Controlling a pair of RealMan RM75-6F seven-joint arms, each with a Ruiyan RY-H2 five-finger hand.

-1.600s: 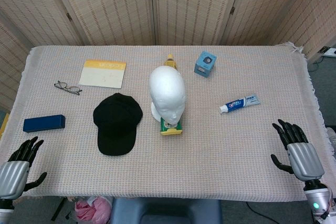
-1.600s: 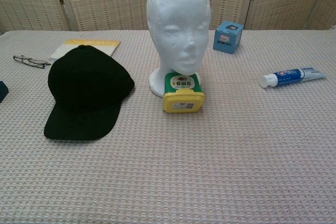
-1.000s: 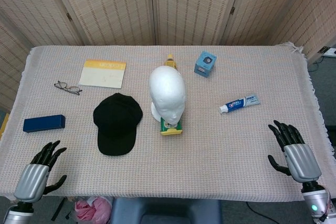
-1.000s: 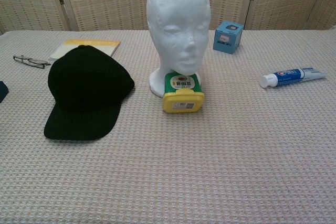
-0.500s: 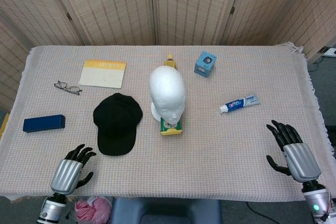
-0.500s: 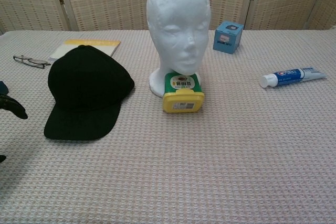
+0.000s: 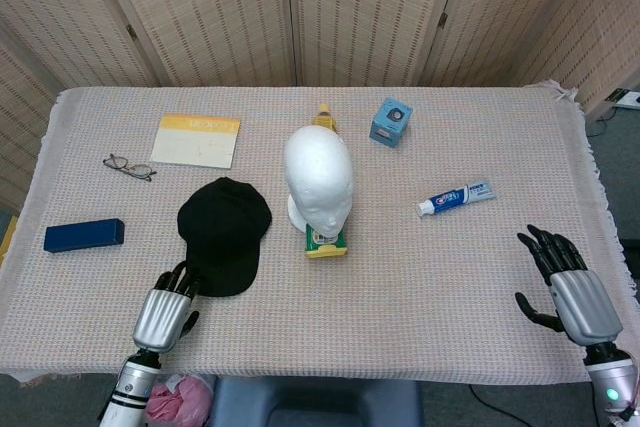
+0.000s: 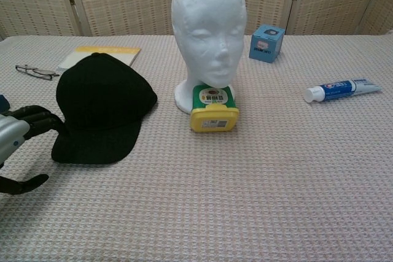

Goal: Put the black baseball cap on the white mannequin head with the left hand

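I see a yellow-lidded jar (image 7: 325, 241) lying mid-table, my ref pt. Far left of it: blue case (image 7: 84, 235). Up-left of it: eyeglasses (image 7: 129, 166), w/ a yellow-topped notepad (image 7: 197, 140) just right of those. Well behind the jar: small yellow bottle (image 7: 323, 113). Back-right of the jar: blue box (image 7: 391, 121). Right of the jar: toothpaste tube (image 7: 456, 197), lying flat.

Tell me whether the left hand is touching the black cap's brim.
Cannot tell. In the head view the left hand meets the black cap at its brim edge; the chest view shows overlap, not plain contact.
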